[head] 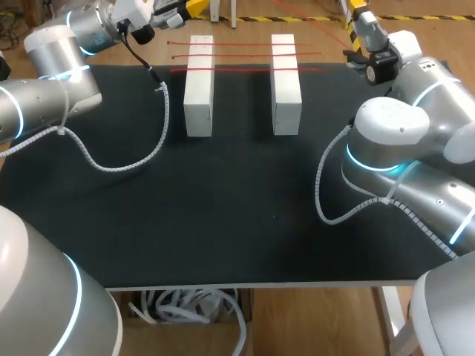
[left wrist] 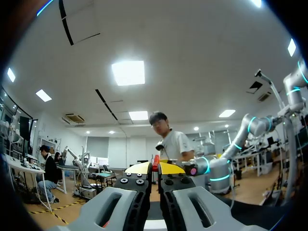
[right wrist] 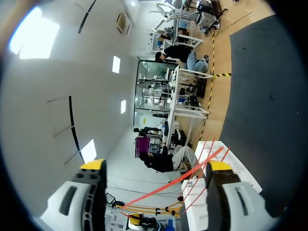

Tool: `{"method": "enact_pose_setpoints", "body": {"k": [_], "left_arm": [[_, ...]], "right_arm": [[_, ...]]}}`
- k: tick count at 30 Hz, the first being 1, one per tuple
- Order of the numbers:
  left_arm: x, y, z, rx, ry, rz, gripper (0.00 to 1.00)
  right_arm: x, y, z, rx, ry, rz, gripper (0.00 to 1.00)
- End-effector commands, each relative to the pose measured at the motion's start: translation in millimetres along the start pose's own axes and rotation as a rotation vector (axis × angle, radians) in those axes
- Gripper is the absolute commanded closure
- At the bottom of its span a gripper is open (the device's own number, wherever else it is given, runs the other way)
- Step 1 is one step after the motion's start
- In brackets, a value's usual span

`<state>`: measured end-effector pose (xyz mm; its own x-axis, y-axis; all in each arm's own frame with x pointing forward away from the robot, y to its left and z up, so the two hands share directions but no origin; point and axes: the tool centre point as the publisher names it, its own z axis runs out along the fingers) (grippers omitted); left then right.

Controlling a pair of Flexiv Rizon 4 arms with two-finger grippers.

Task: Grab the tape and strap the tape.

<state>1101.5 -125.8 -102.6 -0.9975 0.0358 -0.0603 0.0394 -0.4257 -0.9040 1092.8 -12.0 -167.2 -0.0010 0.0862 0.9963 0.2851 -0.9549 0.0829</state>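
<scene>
Three tape [head: 245,70] strips are seen stretched across the blocks [head: 199,104] — beyond them the left claw [left wrist: 155,167] is pinched on a red scrap [left wrist: 155,160], the right claw [right wrist: 156,165] held wide open, empty — further strapping is judged possible.

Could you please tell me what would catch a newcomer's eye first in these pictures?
Three red tapes stretched across two white blocks at the far middle of the black table stand out first. The right gripper hangs open past the table's far edge on the right, with the tapes showing between its yellow-tipped fingers. The left gripper, shut, is past the far edge on the left.
</scene>
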Motion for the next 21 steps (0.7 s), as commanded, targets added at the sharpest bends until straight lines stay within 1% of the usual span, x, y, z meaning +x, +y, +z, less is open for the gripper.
{"method": "enact_pose_setpoints", "body": {"k": [1, 3, 4, 5, 6, 8, 9, 10, 13, 14, 15, 16, 17, 19, 20, 21], "left_arm": [[1.2, -0.4, 0.6, -0.001, -0.004, 0.000, 1.00], [1.2, -0.4, 0.6, -0.001, -0.004, 0.000, 1.00], [1.2, -0.4, 0.6, -0.001, -0.004, 0.000, 1.00], [1.2, -0.4, 0.6, -0.001, -0.004, 0.000, 1.00], [1.2, -0.4, 0.6, -0.001, -0.004, 0.000, 1.00], [1.2, -0.4, 0.6, -0.001, -0.004, 0.000, 1.00], [1.2, -0.4, 0.6, -0.001, -0.004, 0.000, 1.00], [1.2, -0.4, 0.6, -0.001, -0.004, 0.000, 1.00], [1.2, -0.4, 0.6, -0.001, -0.004, 0.000, 1.00], [1.2, -0.4, 0.6, -0.001, -0.004, 0.000, 1.00], [1.2, -0.4, 0.6, -0.001, -0.004, 0.000, 1.00], [1.2, -0.4, 0.6, -0.001, -0.004, 0.000, 1.00], [1.2, -0.4, 0.6, -0.001, -0.004, 0.000, 1.00], [1.2, -0.4, 0.6, -0.001, -0.004, 0.000, 1.00], [1.2, -0.4, 0.6, -0.001, -0.004, 0.000, 1.00], [1.2, -0.4, 0.6, -0.001, -0.004, 0.000, 1.00]], "right_arm": [[0.5, -0.4, -1.3, 0.019, -0.017, 0.034, 0.00], [-0.3, -0.2, -1.8, 0.014, -0.018, 0.034, 0.00], [-0.4, -0.4, -2.0, 0.021, -0.018, 0.041, 0.13], [-0.9, -0.6, -2.3, 0.021, -0.023, 0.045, 0.15], [-1.6, -0.4, -2.3, 0.020, -0.026, 0.047, 0.09], [-1.8, -0.3, -2.5, 0.021, -0.028, 0.052, 0.08], [-2.0, -0.1, -2.7, 0.019, -0.032, 0.054, 0.31], [-2.1, 0.0, -2.7, 0.019, -0.032, 0.053, 0.51], [-2.1, 0.0, -3.4, 0.021, -0.033, 0.054, 0.52], [-2.1, 0.0, -3.7, 0.021, -0.032, 0.054, 0.68], [-2.1, -0.1, -3.9, 0.019, -0.034, 0.052, 0.76], [-2.1, -0.1, -4.3, 0.020, -0.033, 0.052, 0.76], [-1.9, -0.1, -4.6, 0.022, -0.032, 0.052, 0.72], [-1.9, -0.1, -4.8, 0.024, -0.032, 0.051, 0.58], [-1.9, -0.1, -4.9, 0.025, -0.032, 0.051, 0.65], [-2.0, -0.1, -4.9, 0.025, -0.032, 0.050, 0.70]]}}
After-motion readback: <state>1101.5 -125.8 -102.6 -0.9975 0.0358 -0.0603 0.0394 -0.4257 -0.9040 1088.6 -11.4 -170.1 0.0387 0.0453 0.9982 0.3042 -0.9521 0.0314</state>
